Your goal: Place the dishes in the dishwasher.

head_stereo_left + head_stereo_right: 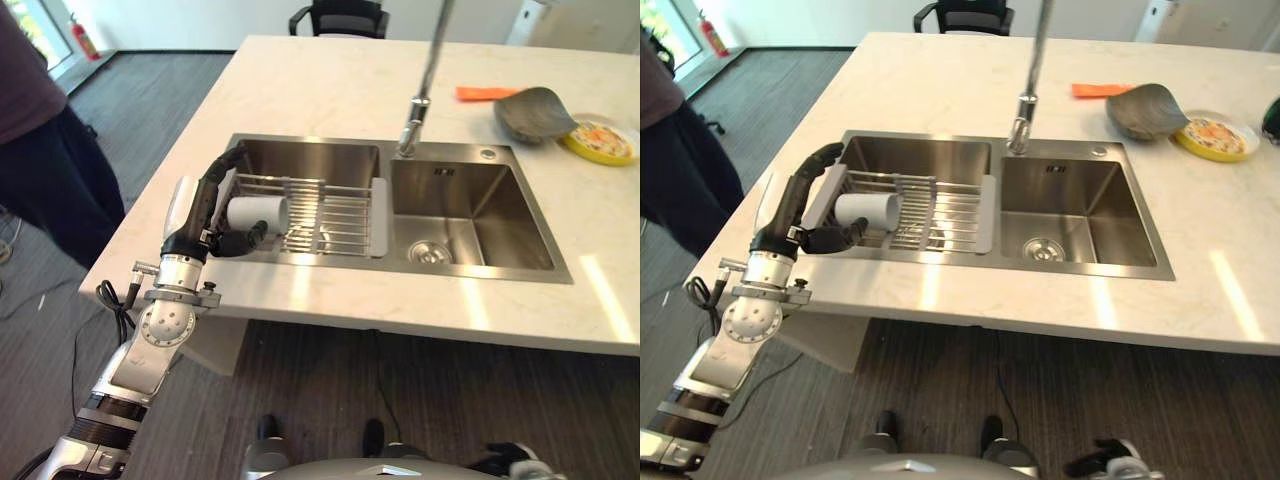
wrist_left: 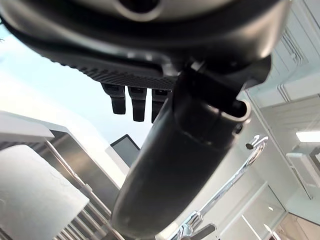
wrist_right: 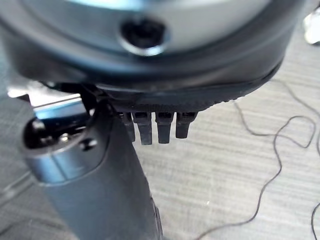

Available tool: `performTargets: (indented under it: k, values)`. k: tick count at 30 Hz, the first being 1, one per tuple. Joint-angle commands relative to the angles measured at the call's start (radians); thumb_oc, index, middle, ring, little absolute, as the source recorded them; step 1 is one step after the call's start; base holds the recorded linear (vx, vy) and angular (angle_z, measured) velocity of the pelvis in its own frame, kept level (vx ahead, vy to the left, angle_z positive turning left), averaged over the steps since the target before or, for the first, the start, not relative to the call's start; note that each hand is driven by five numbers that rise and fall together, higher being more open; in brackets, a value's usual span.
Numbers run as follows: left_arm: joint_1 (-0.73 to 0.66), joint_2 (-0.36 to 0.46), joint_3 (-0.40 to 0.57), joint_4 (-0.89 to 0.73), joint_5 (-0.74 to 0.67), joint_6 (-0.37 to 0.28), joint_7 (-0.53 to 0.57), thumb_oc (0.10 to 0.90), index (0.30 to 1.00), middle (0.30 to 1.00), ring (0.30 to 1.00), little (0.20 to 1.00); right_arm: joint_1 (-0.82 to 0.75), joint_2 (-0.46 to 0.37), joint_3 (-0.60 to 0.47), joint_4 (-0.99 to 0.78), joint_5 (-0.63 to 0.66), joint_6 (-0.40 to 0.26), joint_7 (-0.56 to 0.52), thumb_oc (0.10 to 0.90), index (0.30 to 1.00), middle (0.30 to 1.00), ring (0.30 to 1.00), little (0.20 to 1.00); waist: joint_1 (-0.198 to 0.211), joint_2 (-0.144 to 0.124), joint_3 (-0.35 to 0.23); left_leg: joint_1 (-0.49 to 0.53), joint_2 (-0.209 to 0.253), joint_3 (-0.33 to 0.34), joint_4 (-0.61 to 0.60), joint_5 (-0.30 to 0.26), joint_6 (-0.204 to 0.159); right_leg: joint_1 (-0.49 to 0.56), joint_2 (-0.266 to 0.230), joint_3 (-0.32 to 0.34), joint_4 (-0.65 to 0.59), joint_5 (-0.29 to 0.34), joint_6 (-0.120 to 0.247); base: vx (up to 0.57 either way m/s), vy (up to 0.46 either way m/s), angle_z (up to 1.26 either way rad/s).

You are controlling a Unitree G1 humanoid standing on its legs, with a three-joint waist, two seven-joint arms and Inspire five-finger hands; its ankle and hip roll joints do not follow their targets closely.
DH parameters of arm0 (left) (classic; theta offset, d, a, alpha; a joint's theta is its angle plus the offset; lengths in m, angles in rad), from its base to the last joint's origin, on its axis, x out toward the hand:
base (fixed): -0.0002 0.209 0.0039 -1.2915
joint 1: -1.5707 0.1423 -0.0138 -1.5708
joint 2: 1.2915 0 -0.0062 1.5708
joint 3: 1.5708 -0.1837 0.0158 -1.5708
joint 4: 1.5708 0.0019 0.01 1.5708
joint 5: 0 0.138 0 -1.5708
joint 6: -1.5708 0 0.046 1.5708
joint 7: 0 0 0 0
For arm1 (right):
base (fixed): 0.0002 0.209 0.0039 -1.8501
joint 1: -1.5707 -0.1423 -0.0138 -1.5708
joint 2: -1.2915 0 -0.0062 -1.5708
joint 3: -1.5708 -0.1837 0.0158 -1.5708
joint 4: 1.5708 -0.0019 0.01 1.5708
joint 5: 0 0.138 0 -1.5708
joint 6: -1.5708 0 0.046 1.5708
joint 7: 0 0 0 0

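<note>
Left eye view: left hand (image 1: 205,215) at the sink (image 1: 480,215) edge, fingers (image 1: 228,165) released; white cup (image 1: 256,213) lies between fingers and thumb, untouched.

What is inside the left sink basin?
A wire rack spans the left basin, with a white cup lying on it. The left hand reaches around the cup. The basin floor beneath is mostly hidden.

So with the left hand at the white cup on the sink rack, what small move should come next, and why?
Probably close the left hand around the white cup. The cup lies on its side on the wire rack over the left sink basin, with the fingers reaching above it and the thumb below, not yet wrapped round it. The right hand hangs open over the floor.
</note>
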Motion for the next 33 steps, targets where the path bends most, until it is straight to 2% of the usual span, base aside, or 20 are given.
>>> performTargets:
  k: [1,5,8,10,12,14,17,26,28,33]
  values:
    - [-0.167,0.066,0.036,-0.024,0.052,-0.019,-0.015,0.8,0.9,0.9,0.9,0.9,0.035,0.032,0.047,-0.01,0.01,0.003,0.015,0.8,0.9,0.9,0.9,0.9,-0.046,-0.018,-0.056,0.044,-0.038,0.046,0.029,-0.042,0.024,0.031,-0.107,-0.038,0.02,-0.121,0.141,0.11,0.06,-0.2]
    - [-0.225,0.123,-0.005,0.017,0.105,-0.006,-0.038,0.8,0.9,0.9,0.9,0.9,0.023,0.032,0.076,-0.028,-0.015,-0.004,0.018,0.8,0.9,0.9,0.9,0.9,-0.049,-0.017,-0.056,0.061,-0.039,0.054,0.015,-0.045,0.023,0.036,-0.11,-0.04,0.02,-0.118,0.144,0.03,0.026,-0.16]
    - [-0.31,0.234,-0.059,0.089,0.196,0.008,-0.046,0.8,0.9,0.9,0.9,0.9,0.014,0.029,0.114,-0.069,-0.034,-0.015,0.027,0.8,0.9,0.9,0.9,0.9,-0.059,-0.009,-0.063,0.084,-0.044,0.067,0.011,-0.06,0.027,0.042,-0.114,-0.028,0.017,-0.113,0.153,0.04,0.023,-0.07]
    - [-0.333,0.261,-0.078,0.108,0.202,0.006,-0.056,0.8,0.9,0.9,0.9,0.9,0.015,0.03,0.116,-0.07,-0.039,-0.015,0.032,0.8,0.9,0.9,0.9,0.9,-0.059,-0.009,-0.062,0.088,-0.045,0.069,0.011,-0.063,0.028,0.044,-0.116,-0.028,0.017,-0.112,0.155,0.01,0.008,-0.03]
    - [-0.35,0.278,-0.094,0.131,0.194,0.01,-0.069,0.8,0.9,0.9,0.9,0.9,0.014,0.03,0.13,-0.066,-0.054,-0.013,0.039,0.8,0.9,0.9,0.9,0.9,-0.064,-0.006,-0.062,0.091,-0.05,0.071,0.011,-0.067,0.03,0.043,-0.118,-0.025,0.017,-0.11,0.157,0.0,0.0,0.0]
    - [-0.348,0.273,-0.096,0.158,0.106,0.003,-0.103,0.8,0.9,0.9,0.9,0.9,0.016,0.03,0.141,-0.058,-0.064,-0.003,0.053,0.8,0.9,0.9,0.9,0.9,-0.063,-0.004,-0.062,0.092,-0.052,0.073,0.011,-0.067,0.032,0.042,-0.121,-0.02,0.017,-0.108,0.16,0.0,0.0,0.0]
    - [-0.364,0.32,-0.108,0.183,0.076,0.012,-0.133,0.8,0.9,0.9,0.9,0.9,0.027,0.025,0.134,-0.044,-0.061,0.006,0.065,0.8,0.9,0.9,0.9,0.9,-0.068,0.001,-0.063,0.092,-0.054,0.073,0.011,-0.068,0.033,0.037,-0.123,-0.015,0.017,-0.105,0.162,0.0,0.0,0.0]
    - [-0.401,0.338,-0.174,0.262,0.113,0.041,-0.166,0.8,0.9,0.9,0.9,0.9,0.058,0.021,0.098,-0.036,-0.047,0.017,0.073,0.8,0.9,0.9,0.9,0.9,-0.085,0.004,-0.062,0.089,-0.061,0.077,0.011,-0.072,0.039,0.028,-0.128,-0.006,0.017,-0.099,0.167,-0.02,0.003,-0.06]
    - [-0.412,0.325,-0.192,0.319,0.051,0.066,-0.216,0.8,0.9,0.9,0.9,0.9,0.058,0.023,0.108,-0.043,-0.054,0.023,0.08,0.8,0.9,0.9,0.9,0.9,-0.089,0.004,-0.06,0.09,-0.062,0.082,0.011,-0.071,0.04,0.024,-0.13,-0.004,0.017,-0.095,0.168,-0.04,0.002,-0.04]
    - [-0.457,0.318,-0.237,0.374,0.045,0.085,-0.242,0.8,0.9,0.9,0.9,0.9,0.054,0.03,0.121,-0.057,-0.052,0.028,0.091,0.8,0.9,0.9,0.9,0.9,-0.094,0.004,-0.059,0.089,-0.064,0.086,0.011,-0.07,0.042,0.019,-0.129,0.001,0.017,-0.092,0.169,-0.03,-0.003,-0.03]
